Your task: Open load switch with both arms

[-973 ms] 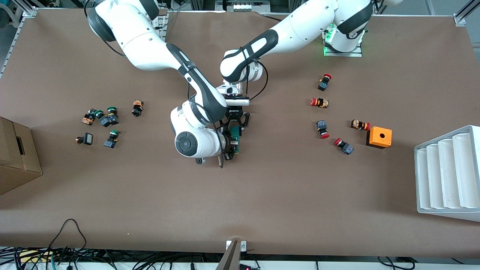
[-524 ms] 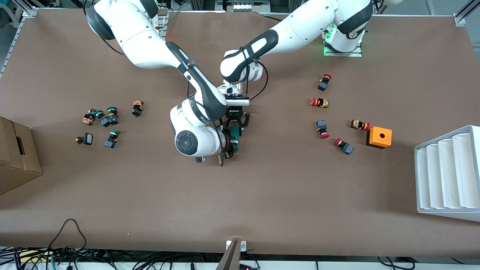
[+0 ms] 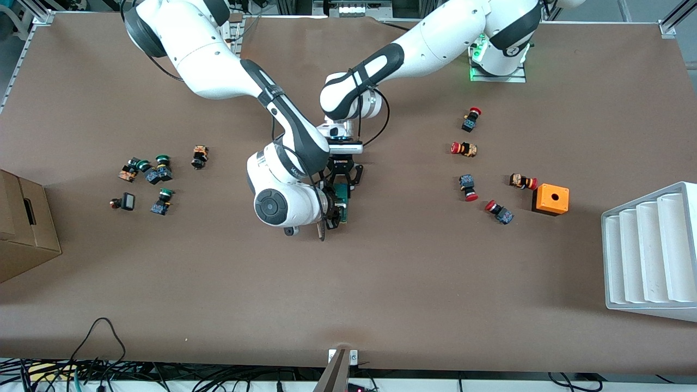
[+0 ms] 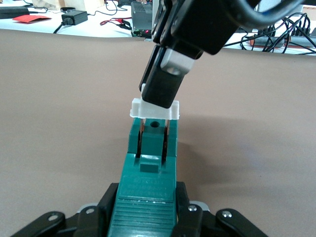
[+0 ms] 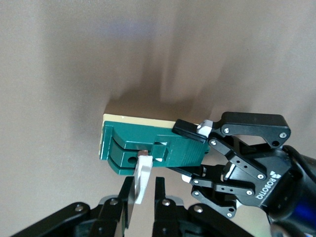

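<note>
The load switch (image 3: 342, 195), a narrow dark-green block, is held just above the middle of the table. My left gripper (image 3: 341, 187) is shut on one end of the block (image 4: 150, 163), its fingers (image 4: 183, 207) pressed against both sides. At the other end the white tab (image 4: 139, 109) stands a little out of the block, with two thin prongs showing beneath it. My right gripper (image 5: 144, 190) is part open around this tab (image 5: 143, 177). The left gripper (image 5: 192, 150) also shows in the right wrist view, clamped on the green block (image 5: 143, 140).
Several red-capped push buttons (image 3: 467, 187) and an orange box (image 3: 550, 198) lie toward the left arm's end. Green-capped buttons (image 3: 161, 171) lie toward the right arm's end, near a cardboard box (image 3: 22, 228). A white rack (image 3: 650, 253) stands at the table edge.
My left gripper's fingers have drawn in tight on the green block. Both arms have hardly shifted.
</note>
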Robot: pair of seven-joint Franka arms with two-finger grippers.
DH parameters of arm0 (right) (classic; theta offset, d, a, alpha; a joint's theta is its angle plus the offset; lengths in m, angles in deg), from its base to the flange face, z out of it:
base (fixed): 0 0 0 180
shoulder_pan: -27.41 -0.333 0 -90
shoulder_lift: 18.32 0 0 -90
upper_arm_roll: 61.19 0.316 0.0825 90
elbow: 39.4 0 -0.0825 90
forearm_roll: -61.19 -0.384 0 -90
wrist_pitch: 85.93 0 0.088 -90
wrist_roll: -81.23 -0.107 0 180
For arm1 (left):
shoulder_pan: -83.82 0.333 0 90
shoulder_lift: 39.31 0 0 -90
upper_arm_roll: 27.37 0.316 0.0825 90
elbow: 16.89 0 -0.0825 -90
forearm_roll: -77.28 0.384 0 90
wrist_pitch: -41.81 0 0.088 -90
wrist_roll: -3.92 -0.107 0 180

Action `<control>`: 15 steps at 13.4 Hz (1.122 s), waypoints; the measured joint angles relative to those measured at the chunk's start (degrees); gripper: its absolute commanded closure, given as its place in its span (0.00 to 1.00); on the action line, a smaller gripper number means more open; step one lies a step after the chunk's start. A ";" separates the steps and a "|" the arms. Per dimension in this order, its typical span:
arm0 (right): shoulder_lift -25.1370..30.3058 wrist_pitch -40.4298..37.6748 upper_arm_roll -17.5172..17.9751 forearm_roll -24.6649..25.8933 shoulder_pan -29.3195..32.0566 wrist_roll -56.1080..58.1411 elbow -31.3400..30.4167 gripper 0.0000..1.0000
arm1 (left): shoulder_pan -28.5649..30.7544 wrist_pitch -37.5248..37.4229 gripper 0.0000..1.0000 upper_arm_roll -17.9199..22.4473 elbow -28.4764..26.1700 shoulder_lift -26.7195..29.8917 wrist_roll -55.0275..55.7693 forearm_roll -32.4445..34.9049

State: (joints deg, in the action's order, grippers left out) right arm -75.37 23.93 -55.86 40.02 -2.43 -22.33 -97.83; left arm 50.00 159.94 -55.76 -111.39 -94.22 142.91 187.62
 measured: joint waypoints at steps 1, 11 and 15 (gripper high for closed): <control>0.07 -0.06 0.00 0.00 0.00 0.00 0.00 0.79 | 0.00 0.00 0.51 0.00 0.00 0.00 0.00 0.00; 0.73 -0.41 0.00 0.10 -0.36 0.00 -0.58 0.81 | 0.00 0.00 0.50 0.00 0.00 0.00 0.00 0.00; 1.91 -0.42 0.41 0.71 -0.56 0.01 -2.56 0.81 | 0.00 0.00 0.50 0.00 0.00 0.00 0.00 0.00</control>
State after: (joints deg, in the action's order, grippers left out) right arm -73.47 23.52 -55.45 40.74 -2.99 -22.33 -100.40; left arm 50.00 159.95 -55.76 -111.39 -94.22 142.91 187.62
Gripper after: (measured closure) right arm 0.811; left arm 0.502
